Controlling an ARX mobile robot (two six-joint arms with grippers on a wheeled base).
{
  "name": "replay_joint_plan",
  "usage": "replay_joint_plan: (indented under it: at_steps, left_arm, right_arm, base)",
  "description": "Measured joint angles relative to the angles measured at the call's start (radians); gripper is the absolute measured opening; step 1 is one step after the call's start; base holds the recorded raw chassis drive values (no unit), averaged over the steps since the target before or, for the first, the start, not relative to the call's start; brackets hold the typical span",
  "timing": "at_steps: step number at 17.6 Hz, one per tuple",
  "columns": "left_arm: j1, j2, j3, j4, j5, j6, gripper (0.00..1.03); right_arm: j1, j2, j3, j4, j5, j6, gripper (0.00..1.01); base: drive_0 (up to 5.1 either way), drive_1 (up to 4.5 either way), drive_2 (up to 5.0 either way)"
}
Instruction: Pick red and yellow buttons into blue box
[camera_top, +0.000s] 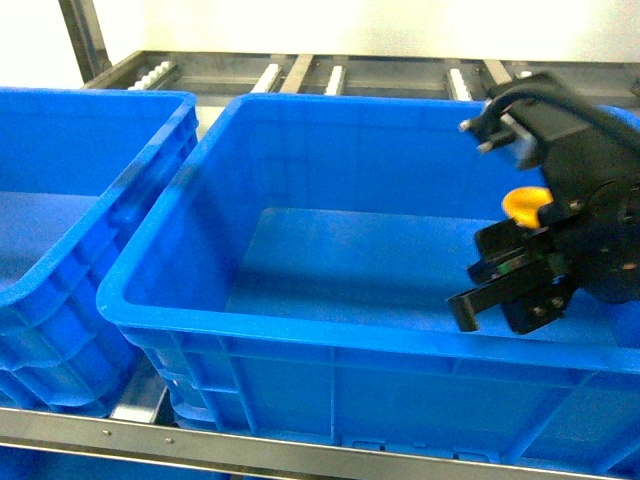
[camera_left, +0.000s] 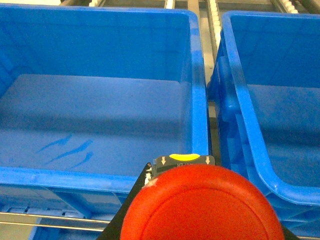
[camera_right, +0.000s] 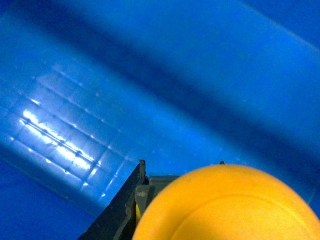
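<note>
Progress, head view first: the right claw (camera_top: 520, 285) hangs inside the blue box (camera_top: 300, 105) near its right wall, with the yellow button (camera_top: 524, 204) held in it above the floor. The box floor shows bare, so no button appears delivered yet. A second box (camera_top: 150, 100) stands just beside it on the left. The left claw is not in this view.

Left wrist view: the red button (camera_left: 202, 205) fills the lower frame, apparently clenched in the left claw, though its fingers are hidden behind the cap. It sits short of the near rims, roughly in line with the gap between the two boxes.

Right wrist view: the yellow cap fills the bottom edge, a dark finger (camera_right: 120, 210) beside it, blue wall and floor beyond.

Judgement: both buttons are picked up; releasing yellow, then carrying red over the rim, remain.
</note>
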Motion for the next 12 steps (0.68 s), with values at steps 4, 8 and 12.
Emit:
replay_joint_plan:
  at_steps: [4,8,12]
  left_arm:
    - [0.000,0.000,0.000,0.000,0.000,0.000,0.25]
    - [0.000,0.000,0.000,0.000,0.000,0.000,0.25]
    - [-0.001,0.000,0.000,0.000,0.002,0.000,0.25]
  right_arm:
    - [-0.013,0.175,0.182,-0.135,-0.032,-0.020,0.50]
    - [-0.047,0.140,0.154,-0.066,-0.046,-0.006,0.92]
    - [-0.054,0.044,0.042,0.069,-0.077,0.014,0.98]
  base:
    - [0.0,0.00,0.0]
    - [0.0,0.00,0.0]
    - [0.0,0.00,0.0]
